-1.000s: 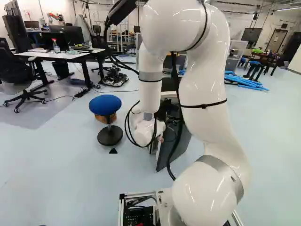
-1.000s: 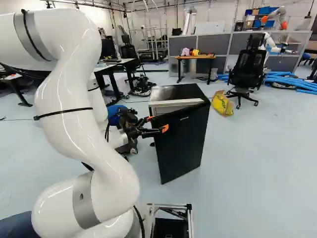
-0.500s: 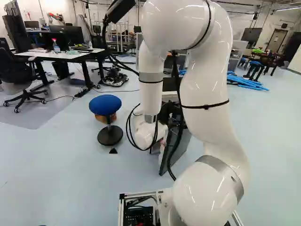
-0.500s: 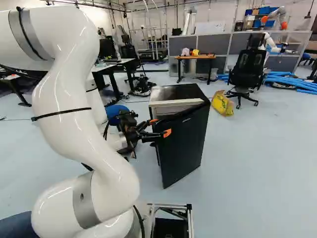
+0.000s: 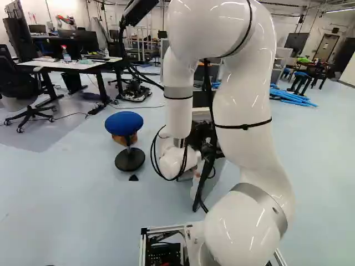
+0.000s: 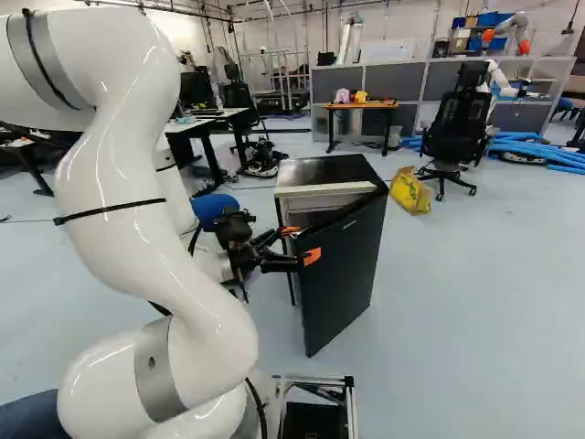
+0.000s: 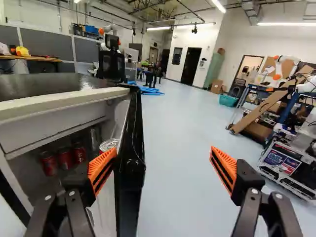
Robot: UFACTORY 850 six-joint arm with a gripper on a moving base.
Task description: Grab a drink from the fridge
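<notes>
Arm has shifted slightly in the left base view; door has swung wider in the right base view, beside jaws; wrist view shows these spread astride its edge, red cans inside the fridge.

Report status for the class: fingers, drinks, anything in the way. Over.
Fingers open, edge of the door between them. Red cans inside fridge, ungrasped. Possible obstruction: door, only partly open.
</notes>
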